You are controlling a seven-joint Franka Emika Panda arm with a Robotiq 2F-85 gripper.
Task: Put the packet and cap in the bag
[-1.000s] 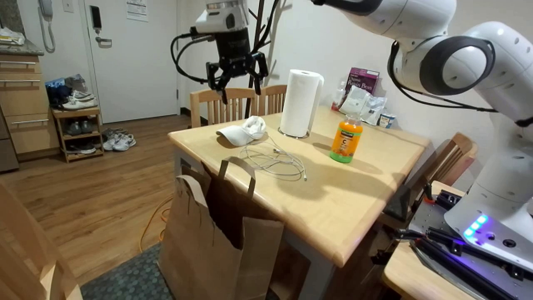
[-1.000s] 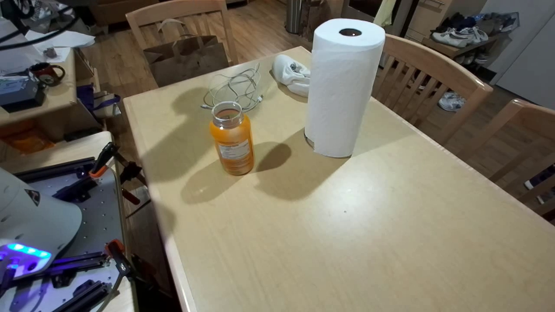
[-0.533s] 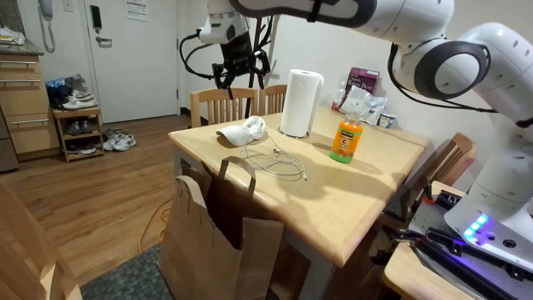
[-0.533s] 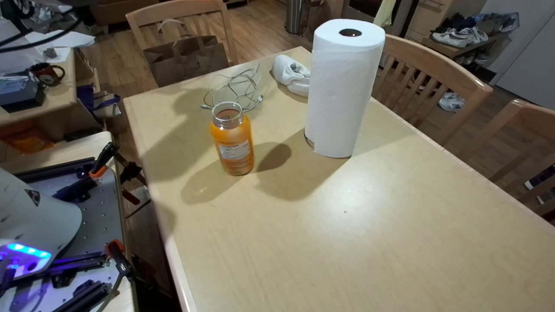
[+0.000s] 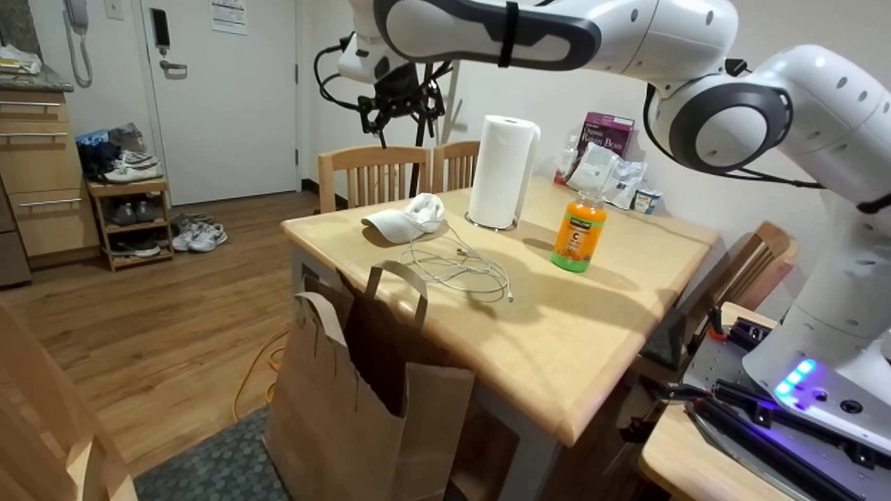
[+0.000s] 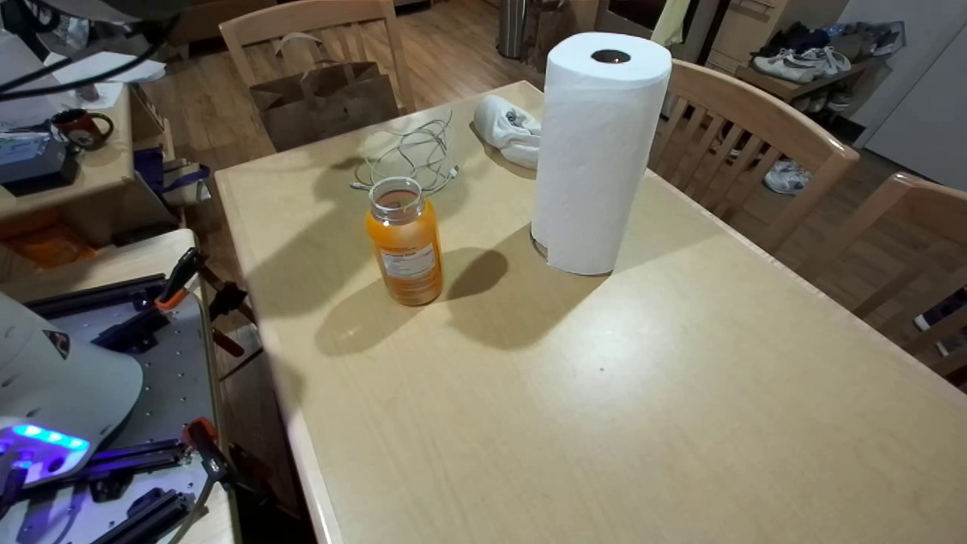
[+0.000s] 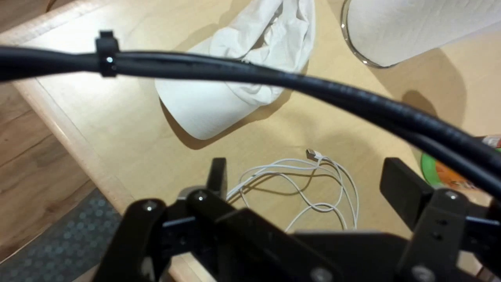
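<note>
The cap (image 5: 391,224) lies on the table near a corner, whitish with its brim flat. It also shows in an exterior view (image 6: 502,132), partly behind the paper-towel roll, and in the wrist view (image 7: 203,105), behind the gripper's black cable. The brown paper bag (image 5: 341,410) stands open against the table edge with its handles up; it also shows in an exterior view (image 6: 325,106). Its inside is dark. The packet is hidden or out of view. My gripper (image 5: 407,138) is open and empty, high above the table. In the wrist view the gripper (image 7: 307,176) has its fingers wide apart.
A thin white cable (image 5: 463,271) lies coiled beside the cap. A paper-towel roll (image 5: 502,174) and an orange bottle (image 5: 579,233) stand on the table (image 5: 550,369). Chairs (image 5: 376,170) surround it. A purple box (image 5: 609,132) and silver packages (image 5: 605,174) stand by the wall.
My gripper has risen and tilted slightly, staying open. The arm's upper links have swung further into view. The cap, bag, cable, bottle and roll have not moved.
</note>
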